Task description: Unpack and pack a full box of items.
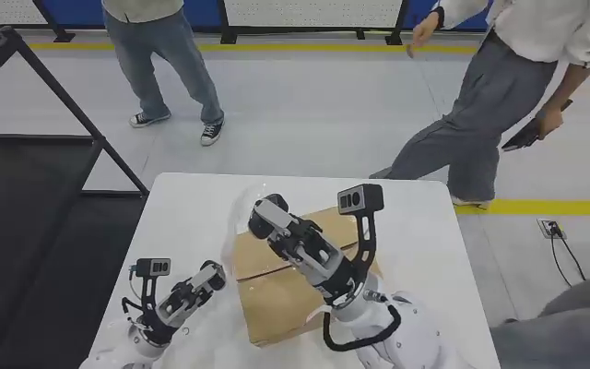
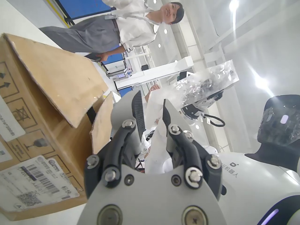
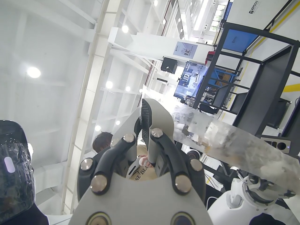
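A brown cardboard box point(image 1: 277, 304) lies in the middle of the white table point(image 1: 184, 212), its flaps partly raised point(image 2: 58, 76). My right gripper point(image 1: 267, 214) is held high over the box's far left corner, shut on a clear plastic bag point(image 3: 234, 141). From the left wrist view that bag point(image 2: 206, 83) hangs in the air beyond the box. My left gripper point(image 2: 152, 111) is low at the table's near left, beside the box, open with nothing between its fingers point(image 2: 138, 108). Seen from above, the left gripper point(image 1: 210, 277) points toward the box.
A black metal frame point(image 1: 55, 111) stands off the table's left side. Bare tabletop lies left of the box and along the far edge point(image 1: 304, 184). A narrower bare strip runs right of the box point(image 1: 433, 267).
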Robot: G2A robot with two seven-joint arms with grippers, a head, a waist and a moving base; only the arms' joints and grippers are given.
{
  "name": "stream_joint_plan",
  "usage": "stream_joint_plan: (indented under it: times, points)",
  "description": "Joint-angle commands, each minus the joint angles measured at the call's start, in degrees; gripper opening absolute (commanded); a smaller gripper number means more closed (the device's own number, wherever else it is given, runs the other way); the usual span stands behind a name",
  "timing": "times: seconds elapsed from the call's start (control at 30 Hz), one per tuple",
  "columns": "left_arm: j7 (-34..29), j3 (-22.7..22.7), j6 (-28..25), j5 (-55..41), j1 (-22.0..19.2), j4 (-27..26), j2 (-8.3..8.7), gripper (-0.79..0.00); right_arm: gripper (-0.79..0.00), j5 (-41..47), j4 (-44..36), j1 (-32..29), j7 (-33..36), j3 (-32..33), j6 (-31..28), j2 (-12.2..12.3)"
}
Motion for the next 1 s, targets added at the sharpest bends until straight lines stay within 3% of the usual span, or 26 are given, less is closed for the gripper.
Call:
stream_joint_plan:
  times: [0.0, 0.2, 0.27, 0.5, 0.97]
  points:
    - [-0.01, -0.31, 0.17, -0.12, -0.07, 0.16, 0.09, -0.640, -0.785, 0.39, -0.05, -0.60, 0.33, 0.70, 0.21, 0.04]
    - [-0.06, -0.63, 1.27, -1.44, -0.78, 0.58, 0.28, -0.699, -0.785, 1.59, -0.20, -1.90, 2.06, 2.04, 1.08, 0.11]
    - [-0.13, -0.64, 1.32, -1.27, -0.95, 0.70, 0.33, -0.785, -0.785, 1.89, -0.19, -2.06, 2.58, 2.40, 1.06, 0.11]
    - [0.01, -0.69, 1.71, -0.42, -1.09, 0.98, 0.54, -0.785, -0.785, 1.68, 0.19, -2.29, 3.21, 3.30, 2.00, 0.05]
    - [-5.41, -4.60, 9.71, -2.16, -1.04, 0.89, 1.83, -0.785, -0.785, -1.34, -1.50, -7.60, 6.13, 12.50, 14.26, 1.70]
